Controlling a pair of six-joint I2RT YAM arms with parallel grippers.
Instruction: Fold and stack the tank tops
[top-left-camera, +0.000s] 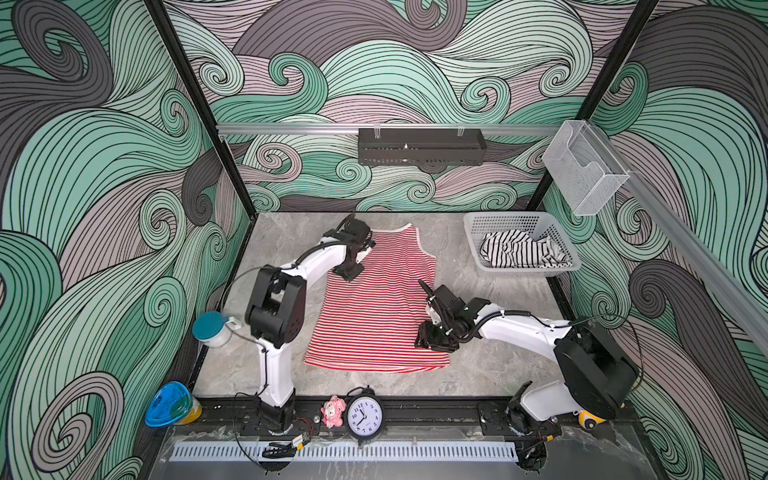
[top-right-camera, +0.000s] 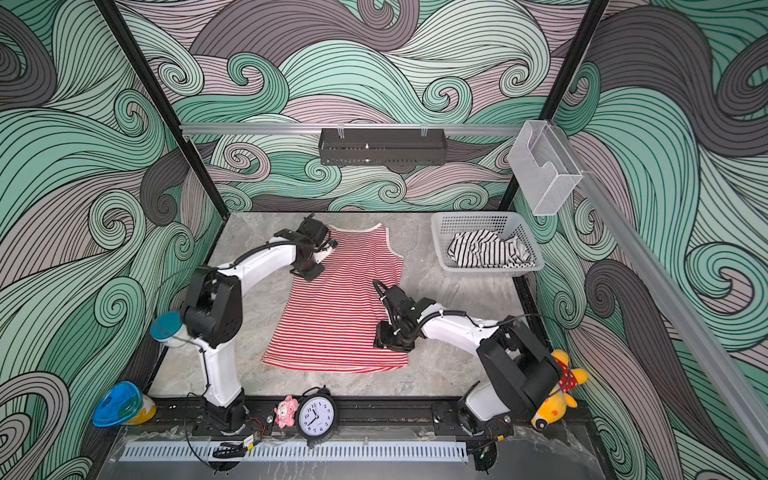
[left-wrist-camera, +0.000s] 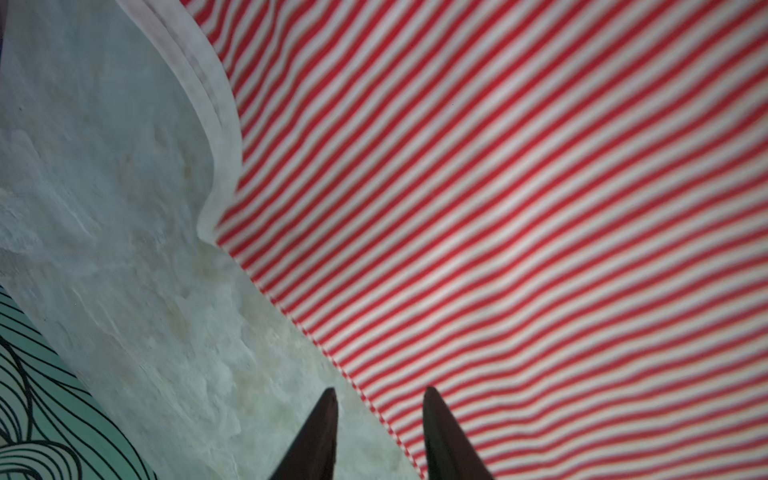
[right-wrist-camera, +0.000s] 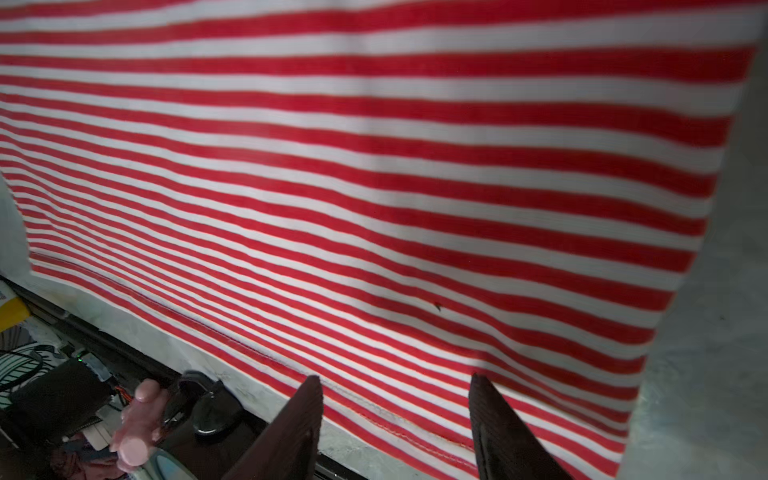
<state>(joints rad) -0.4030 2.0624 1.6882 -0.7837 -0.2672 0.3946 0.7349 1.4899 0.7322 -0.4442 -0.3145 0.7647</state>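
Starting at the left, we see the left tool (left-wrist-camera: 380, 390) hanging low at the side edge of the red-and-white tank top (top-left-camera: 374, 307), just below the white-trimmed armhole. In the left wrist view its two fingers stand apart with nothing between them, one over the bare table (top-left-camera: 478, 374) and one over the stripes, so we read it as released. The red-and-white tank top lies spread out in the middle of the table, neckline toward the far edge and hem toward the near edge, smooth apart from a few soft ripples, and we can make out no fold in it. At its right edge, near the hem corner, the right tool (right-wrist-camera: 395, 377) sits close over the cloth; the right wrist view shows its fingers wide apart above the hem with no fabric pinched, so it too is released. Further right, at the back corner of the table, the black-and-white tank top (top-left-camera: 519, 251) is bunched in a heap inside the white basket (top-left-camera: 473, 239), well apart from the other garment. We judge the task to be at an early stage: one top is laid out ready for folding, the other has yet to be taken out, spread and folded, and nothing is stacked
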